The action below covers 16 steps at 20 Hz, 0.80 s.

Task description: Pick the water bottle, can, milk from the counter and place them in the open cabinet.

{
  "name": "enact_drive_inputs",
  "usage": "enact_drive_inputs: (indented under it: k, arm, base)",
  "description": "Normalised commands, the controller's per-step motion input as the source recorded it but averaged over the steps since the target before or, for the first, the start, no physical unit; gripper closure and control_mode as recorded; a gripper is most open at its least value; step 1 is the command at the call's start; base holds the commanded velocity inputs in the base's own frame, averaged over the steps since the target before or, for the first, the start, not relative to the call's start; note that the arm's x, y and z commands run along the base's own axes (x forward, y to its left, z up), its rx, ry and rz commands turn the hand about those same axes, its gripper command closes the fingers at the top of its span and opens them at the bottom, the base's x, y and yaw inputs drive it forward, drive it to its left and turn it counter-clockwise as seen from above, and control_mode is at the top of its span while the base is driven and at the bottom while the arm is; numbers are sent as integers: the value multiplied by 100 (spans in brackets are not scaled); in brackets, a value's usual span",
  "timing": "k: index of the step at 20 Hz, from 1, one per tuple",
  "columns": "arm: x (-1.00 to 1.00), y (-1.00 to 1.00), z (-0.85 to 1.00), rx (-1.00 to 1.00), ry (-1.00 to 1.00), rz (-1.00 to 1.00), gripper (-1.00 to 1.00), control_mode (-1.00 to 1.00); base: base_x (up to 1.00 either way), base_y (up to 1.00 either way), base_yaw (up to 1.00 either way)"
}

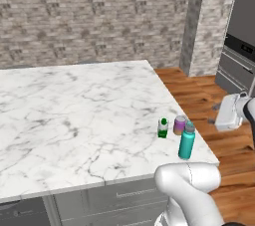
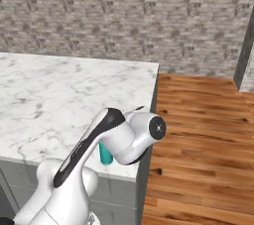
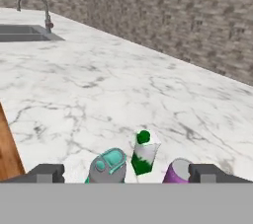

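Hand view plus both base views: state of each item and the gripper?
water bottle: upright on the counter, capped, not held
can: upright, not held
milk: upright, capped, not held
gripper: open, empty, off the counter's edge facing the three items

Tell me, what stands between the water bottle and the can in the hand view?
The milk stands between the water bottle and the can, a little farther back on the counter.

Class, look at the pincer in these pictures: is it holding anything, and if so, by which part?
Nothing is held. The pincer stands open; the water bottle, milk and can all stand free on the counter beyond its tips.
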Motion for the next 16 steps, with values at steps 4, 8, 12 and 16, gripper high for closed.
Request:
enact_drive_inputs:
  k: [4,8,12,16]
  arm:
    - [-28,10,-25,0,0,6,-100,-100]
    - [-15,2,-29,0,0,1,-100,-100]
    - [0,0,-56,0,0,0,-100,-100]
    - [0,1,-57,0,0,0,-100,-100]
  base:
    - [0,0,0]
    - [0,0,0]
    - [0,0,0]
    - [0,0,0]
